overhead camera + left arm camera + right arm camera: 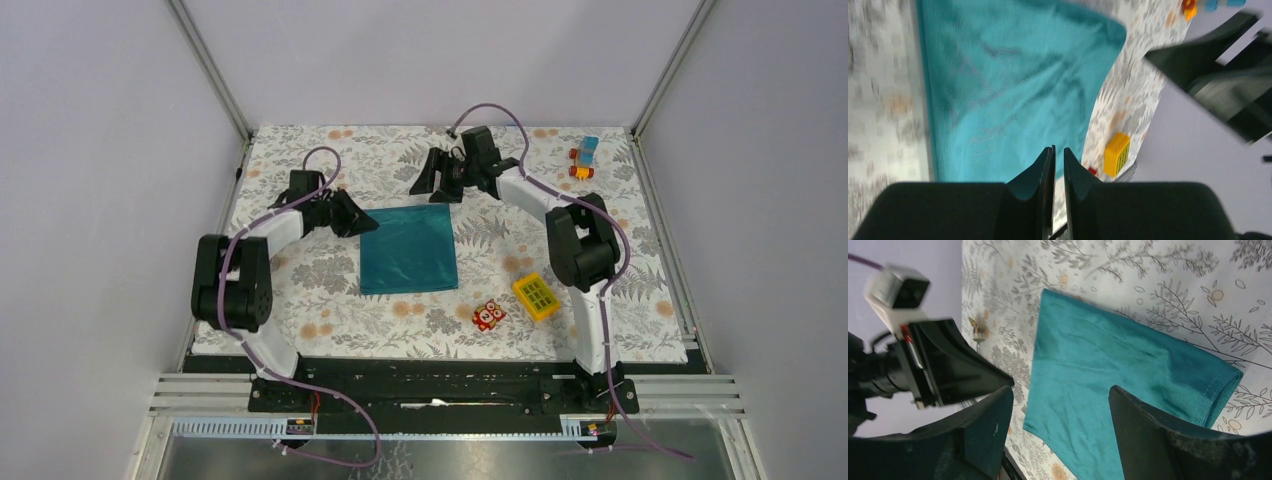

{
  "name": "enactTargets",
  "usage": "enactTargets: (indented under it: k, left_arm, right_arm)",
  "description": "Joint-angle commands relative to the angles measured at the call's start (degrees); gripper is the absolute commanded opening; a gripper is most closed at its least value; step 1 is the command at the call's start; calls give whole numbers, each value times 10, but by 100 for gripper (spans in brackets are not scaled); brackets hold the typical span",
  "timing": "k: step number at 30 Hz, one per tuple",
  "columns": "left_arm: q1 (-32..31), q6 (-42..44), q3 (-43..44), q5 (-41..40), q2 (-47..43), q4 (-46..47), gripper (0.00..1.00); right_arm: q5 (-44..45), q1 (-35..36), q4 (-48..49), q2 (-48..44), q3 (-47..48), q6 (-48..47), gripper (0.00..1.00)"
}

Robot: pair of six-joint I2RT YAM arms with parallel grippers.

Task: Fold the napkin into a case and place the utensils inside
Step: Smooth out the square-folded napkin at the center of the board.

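Top external view: the napkin (408,250) lies flat near the middle of the flower-printed table (400,325), a little toward 9 o'clock. It is a near-square sheet, slightly longer than wide. Its long axis runs 3 to 9 o'clock, with the far edge tilted a touch toward 1 o'clock. It is plain teal with a soft sheen and shallow creases, and in the right wrist view a stitched hem shows at one corner (1228,382).

The left gripper (352,216) sits at the napkin's 11 o'clock corner. In the left wrist view its fingers (1047,165) are pressed almost together above the fabric (1008,80), with only a thin slit between them and nothing seen in it. The right gripper (436,182) hovers just past the 1 o'clock corner. Its fingers (1148,435) are spread wide, with the cloth visible between them.

A yellow gridded block (536,296) lies at 4 o'clock from the napkin, and a red owl toy (488,315) at 5 o'clock, both clear of the fabric. A small toy car (585,157) sits far off at 2 o'clock near the table's corner. Bare table borders the napkin at 6 o'clock, and also at 3 o'clock up to the right arm.
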Motion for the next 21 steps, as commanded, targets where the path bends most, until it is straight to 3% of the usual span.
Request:
enactTargets:
  k: [1, 8, 21]
  left_arm:
    - [-2, -41, 90, -16, 95, 85, 14]
    - [3, -58, 197, -44, 238, 99, 11]
    - [33, -53, 186, -127, 282, 43, 6]
  right_arm:
    - [-34, 3, 23, 26, 5, 9, 77]
    - [-26, 1, 17, 77, 31, 3, 79]
    - [-3, -44, 39, 105, -8, 0, 79]
